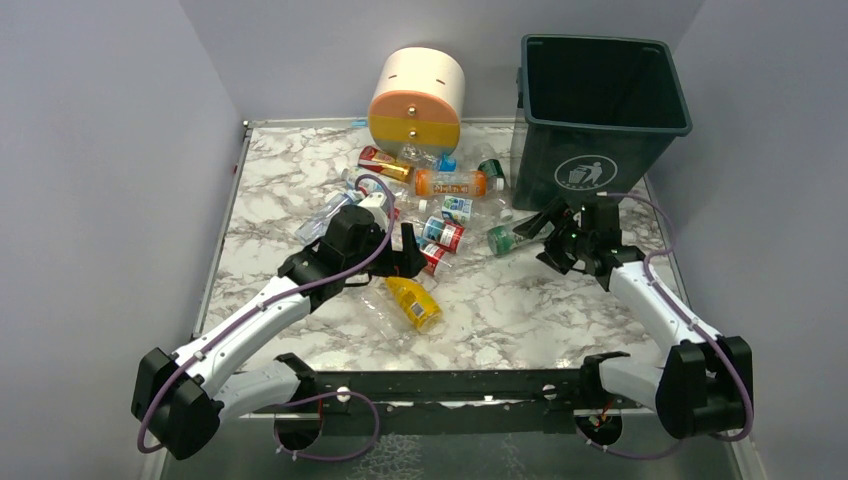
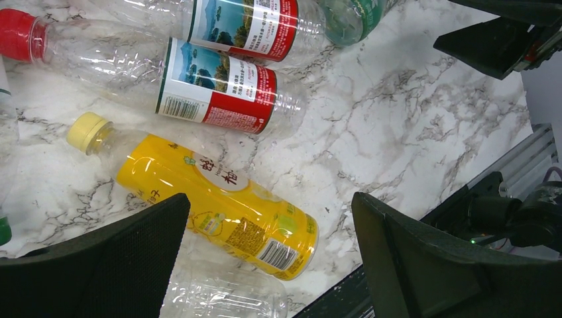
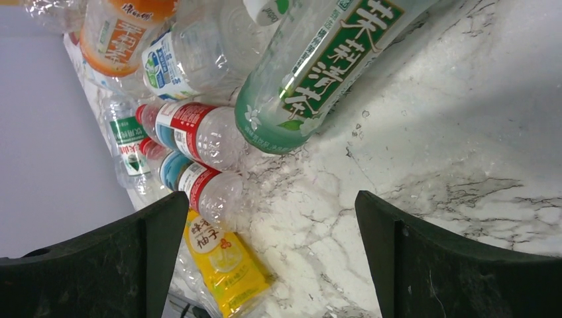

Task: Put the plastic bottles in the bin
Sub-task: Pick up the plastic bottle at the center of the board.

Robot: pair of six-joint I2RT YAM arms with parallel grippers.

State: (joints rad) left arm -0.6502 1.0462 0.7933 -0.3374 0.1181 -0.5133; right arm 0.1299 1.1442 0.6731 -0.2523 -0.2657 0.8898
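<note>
While the plastic bottles (image 1: 440, 205) lie in a messy heap on the white and grey tabletop (image 1: 560, 310), the bin (image 1: 600, 110) stands upright at the far right corner, with its white litter sign facing the arms. The heap sits around the middle of the tabletop and reaches back toward the far edge. There a round drawer unit (image 1: 417, 95) in cream, orange and mustard yellow sits just behind it. An orange bottle (image 1: 452, 183) lies on its side at the back of the heap. Two red-label bottles (image 2: 219, 89) lie side by side near the front. A yellow bottle (image 2: 219, 212) with a pale yellow cap lies on its side closest to the near edge, a little apart from the rest. The left fingers (image 2: 119, 265) are spread wide and hold nothing. They point down at the yellow bottle, which shows between them in the left wrist view. They do not touch it. The right fingers (image 3: 450, 265) are spread wide too, with nothing in them. They are low over the tabletop just in front of the bin. A green-label bottle (image 3: 311, 73) lies on its side just ahead of them, between the heap and the bin.
</note>
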